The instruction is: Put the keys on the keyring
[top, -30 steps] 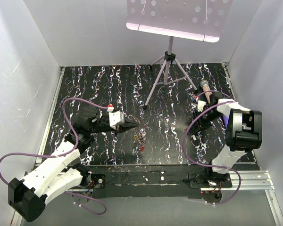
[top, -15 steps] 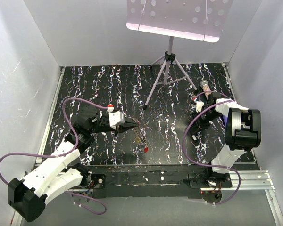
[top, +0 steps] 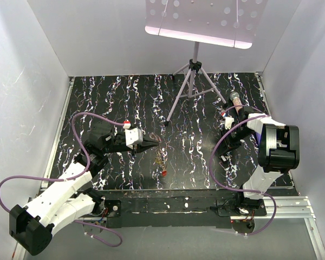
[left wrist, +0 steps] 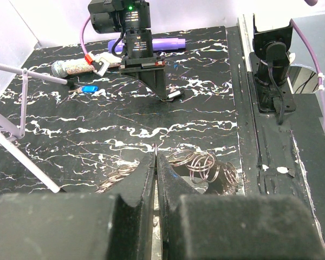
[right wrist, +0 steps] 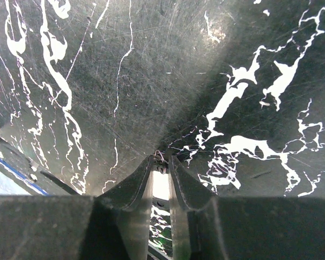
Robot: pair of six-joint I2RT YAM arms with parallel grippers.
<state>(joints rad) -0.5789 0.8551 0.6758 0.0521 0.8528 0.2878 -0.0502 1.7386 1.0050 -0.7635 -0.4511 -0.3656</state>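
My left gripper (top: 153, 144) (left wrist: 156, 157) hangs over the mat's front middle, shut on the keyring (top: 161, 158). The keyring's copper-grey coils (left wrist: 205, 164) spill out on both sides of the jaws, and a small red piece (top: 165, 173) dangles at its low end. My right gripper (top: 228, 138) (left wrist: 166, 97) (right wrist: 161, 158) points down at the mat on the right, shut on a silver key (left wrist: 174, 93). A tiny wire ring (right wrist: 162, 156) shows at its fingertips. A blue-headed key (left wrist: 89, 89) lies on the mat beyond it.
A tripod stand (top: 190, 81) with a perforated plate (top: 200, 19) stands at the back middle; its legs (left wrist: 21, 97) reach toward the left gripper. A microphone-like object (top: 235, 99) (left wrist: 70, 67) and a purple tube (left wrist: 162, 43) lie near the right arm. White walls enclose the mat.
The keyring strand under the left gripper swung a little. Both arms have hardly moved.
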